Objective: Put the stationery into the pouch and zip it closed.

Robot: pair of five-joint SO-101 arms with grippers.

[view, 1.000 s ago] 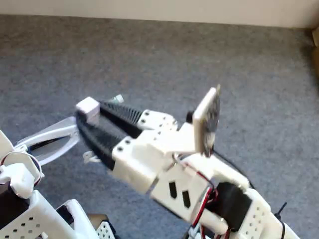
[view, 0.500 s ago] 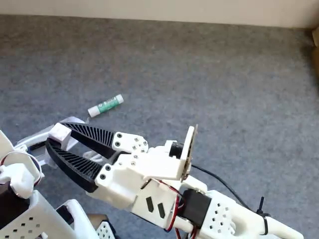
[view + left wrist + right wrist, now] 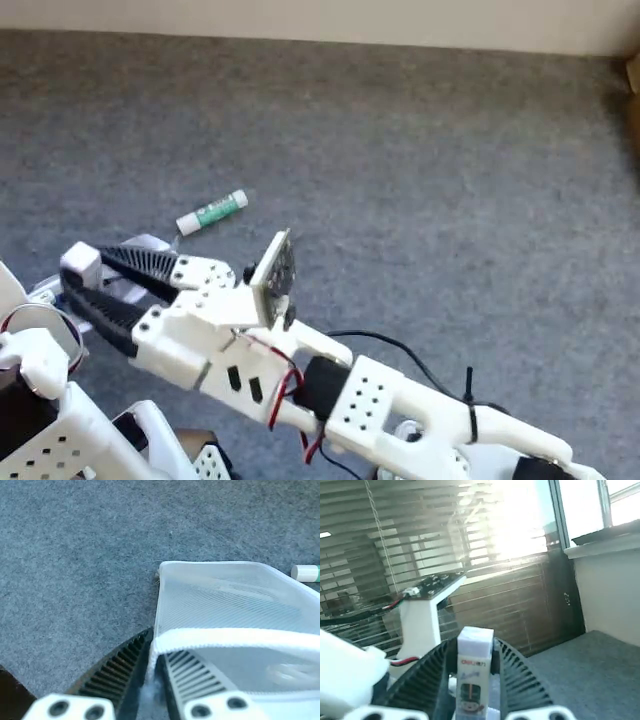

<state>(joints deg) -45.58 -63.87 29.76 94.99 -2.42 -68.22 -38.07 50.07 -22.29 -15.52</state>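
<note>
The left gripper (image 3: 152, 652) pinches the rim of the mesh pouch (image 3: 225, 605) on the grey carpet (image 3: 420, 150), the right gripper (image 3: 80, 275) clamps a white eraser (image 3: 474, 670) near it, and a glue stick (image 3: 211, 212) lies just beyond.

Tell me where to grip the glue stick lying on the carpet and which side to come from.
Grip the glue stick at its green-labelled middle, coming straight down from above and closing across the tube's width. It lies flat and slanted on the grey carpet with nothing touching it, so both long sides are free. Its round ends would probably slip.
</note>
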